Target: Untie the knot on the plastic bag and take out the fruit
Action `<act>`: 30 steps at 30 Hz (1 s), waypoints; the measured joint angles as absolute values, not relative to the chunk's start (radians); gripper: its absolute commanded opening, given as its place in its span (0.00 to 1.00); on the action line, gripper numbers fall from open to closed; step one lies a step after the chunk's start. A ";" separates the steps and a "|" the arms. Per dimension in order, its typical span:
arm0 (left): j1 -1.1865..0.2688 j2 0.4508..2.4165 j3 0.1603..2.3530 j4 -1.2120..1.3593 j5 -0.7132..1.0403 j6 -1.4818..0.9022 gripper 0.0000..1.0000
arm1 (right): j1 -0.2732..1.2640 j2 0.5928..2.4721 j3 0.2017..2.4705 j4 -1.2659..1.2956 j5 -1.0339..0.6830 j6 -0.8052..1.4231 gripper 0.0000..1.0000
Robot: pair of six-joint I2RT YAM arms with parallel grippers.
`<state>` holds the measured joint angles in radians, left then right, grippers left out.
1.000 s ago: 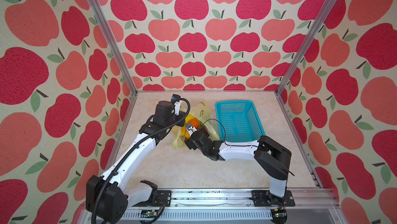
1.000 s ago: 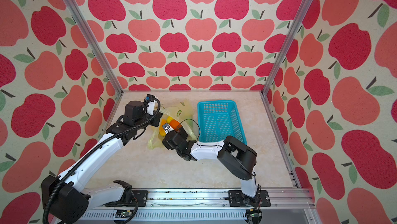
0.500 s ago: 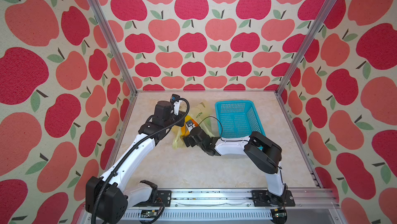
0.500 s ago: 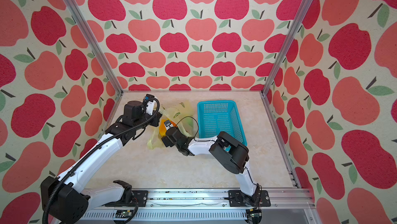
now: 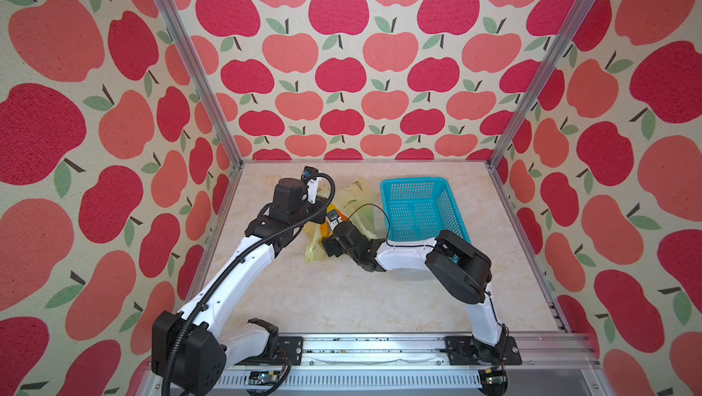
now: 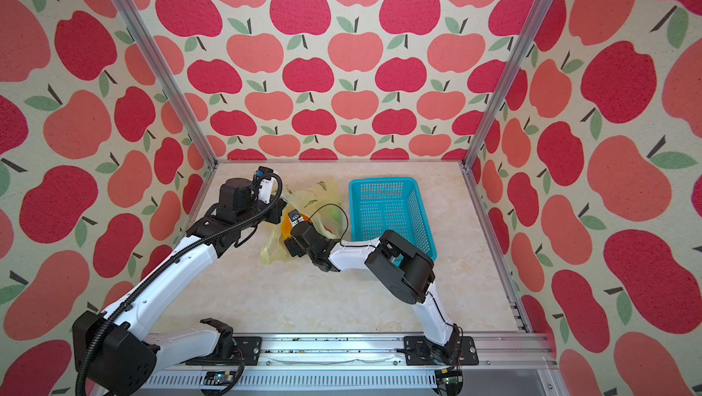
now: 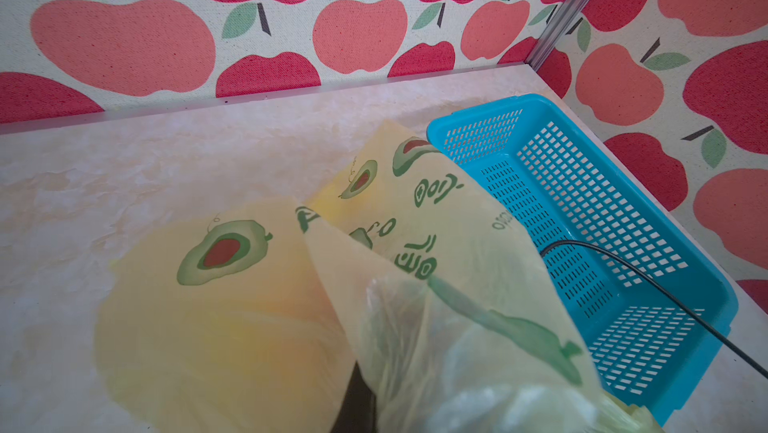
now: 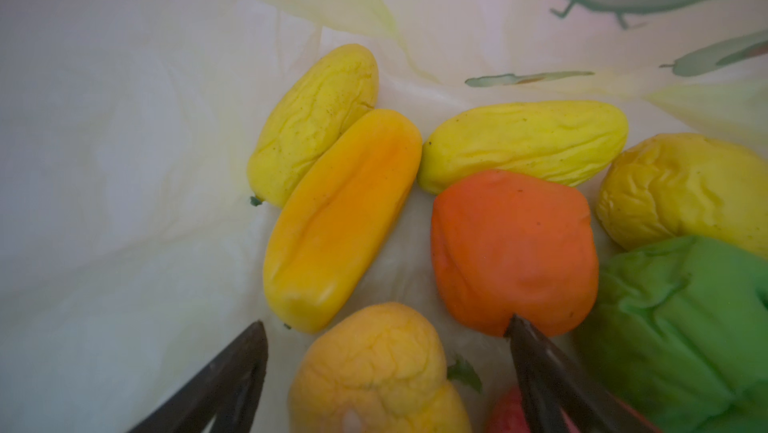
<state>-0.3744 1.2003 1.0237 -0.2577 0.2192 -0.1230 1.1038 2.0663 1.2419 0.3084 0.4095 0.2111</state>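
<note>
**Right gripper (image 8: 386, 321).** I read its jaws as wide open, inside the plastic bag (image 8: 104, 161). The two dark fingers (image 8: 232, 381) straddle a wrinkled yellow-orange fruit (image 8: 374, 368) without closing on it. One fingertip touches the lower edge of the round orange fruit (image 8: 513, 248). The other stands just beside the long orange fruit (image 8: 340, 219), apart from it.

**Left gripper (image 6: 278, 212).** Its jaws are closed on a fold of the bag, and the film rises from the surface (image 5: 342, 299) to them. In the left wrist view only a dark sliver of one finger (image 7: 353, 402) shows. The film covers the rest, so I cannot see the contact itself.

**Bag position.** In both top views the bag lies on the surface between the left arm and the turquoise basket (image 5: 414, 180), just beside the basket. I cannot tell whether the two touch.

**Hidden or unclear.**
- The green fruit (image 8: 673, 327) is cut off by the frame edge.
- A red fruit (image 8: 505, 414) sits mostly behind one finger, and I cannot tell its kind.
- In the top views the right wrist covers the bag's mouth, so only an orange patch of the contents shows there.
- A black cable (image 7: 623, 260) crosses in front of the basket in the left wrist view.
</note>
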 measured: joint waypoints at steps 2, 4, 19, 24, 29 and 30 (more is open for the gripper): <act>-0.371 1.201 1.024 -0.258 0.219 -0.123 0.00 | 1.118 2.051 1.222 0.296 0.423 0.211 0.94; -0.371 1.201 1.024 -0.258 0.219 -0.123 0.00 | 1.127 2.046 1.216 0.272 0.428 0.210 0.90; -0.370 1.205 1.024 -0.257 0.220 -0.130 0.00 | 1.141 2.083 1.289 0.103 0.462 0.165 0.45; -0.364 1.224 1.024 -0.257 0.219 -0.138 0.00 | 1.202 1.959 1.216 0.072 0.512 0.121 0.35; -0.364 1.245 1.024 -0.257 0.219 -0.141 0.00 | 1.328 1.643 1.097 0.072 0.554 0.070 0.25; -0.364 1.245 1.024 -0.256 0.219 -0.141 0.00 | 1.343 1.580 1.077 0.078 0.561 0.064 0.25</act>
